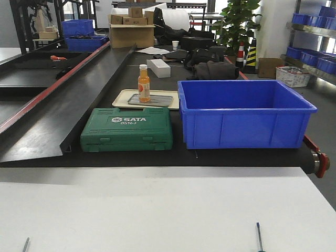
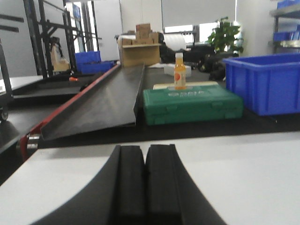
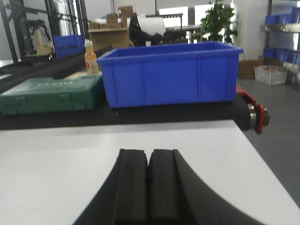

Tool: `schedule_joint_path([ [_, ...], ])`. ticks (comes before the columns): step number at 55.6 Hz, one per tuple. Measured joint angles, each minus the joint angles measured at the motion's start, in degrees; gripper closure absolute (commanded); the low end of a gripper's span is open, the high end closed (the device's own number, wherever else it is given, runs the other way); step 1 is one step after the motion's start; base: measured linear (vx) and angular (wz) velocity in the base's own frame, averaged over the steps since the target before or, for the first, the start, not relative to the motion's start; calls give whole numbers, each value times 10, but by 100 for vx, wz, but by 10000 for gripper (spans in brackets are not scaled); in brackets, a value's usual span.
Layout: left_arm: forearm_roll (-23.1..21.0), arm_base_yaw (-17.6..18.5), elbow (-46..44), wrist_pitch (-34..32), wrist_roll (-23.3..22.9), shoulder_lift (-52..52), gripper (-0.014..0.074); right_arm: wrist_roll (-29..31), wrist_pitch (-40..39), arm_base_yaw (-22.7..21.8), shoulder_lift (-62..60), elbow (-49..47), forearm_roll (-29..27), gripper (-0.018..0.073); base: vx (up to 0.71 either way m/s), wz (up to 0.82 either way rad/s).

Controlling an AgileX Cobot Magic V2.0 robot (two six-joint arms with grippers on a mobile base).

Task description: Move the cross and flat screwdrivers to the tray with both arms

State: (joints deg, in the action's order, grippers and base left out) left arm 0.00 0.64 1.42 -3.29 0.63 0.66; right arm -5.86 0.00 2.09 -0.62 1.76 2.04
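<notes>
We saw a white worktop filling the foreground. Only two things lay on it, both cut off by the lower edge of the front view: a screwdriver near the left and a second screwdriver toward the right, well apart, each showing just a thin dark shaft. Behind the worktop ran a black belt. On it rested a green case, a blue bin just beside it, a beige tray behind the case, and farther back a white box.

The left screwdriver and right screwdriver lie well apart on the white table.
</notes>
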Motion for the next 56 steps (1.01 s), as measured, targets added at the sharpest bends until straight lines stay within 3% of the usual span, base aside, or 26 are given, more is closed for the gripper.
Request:
schedule_joint_path([
  [8, 0, 0, -35, -22, -36, 0, 594, 6, -6, 0, 0, -41, 1, 567, 0, 0],
  [16, 0, 0, -126, -7, -39, -35, 594, 45, 36, 0, 52, -184, 1, 567, 0, 0],
  [24, 0, 0, -250, 6, -39, -164, 594, 66, 66, 0, 204, -339, 0, 567, 0, 0],
  [32, 0, 0, -355, 9, -39, -309, 594, 69, 87, 0, 348, -428, -12, 567, 0, 0],
  [46, 0, 0, -386, 37, -39, -458, 539, 69, 119, 0, 479, -446, -43, 551, 0, 0],
  [56, 0, 0, -386, 37, -39, -505, 382, 71, 122, 0, 512, -446, -47, 399, 0, 0],
])
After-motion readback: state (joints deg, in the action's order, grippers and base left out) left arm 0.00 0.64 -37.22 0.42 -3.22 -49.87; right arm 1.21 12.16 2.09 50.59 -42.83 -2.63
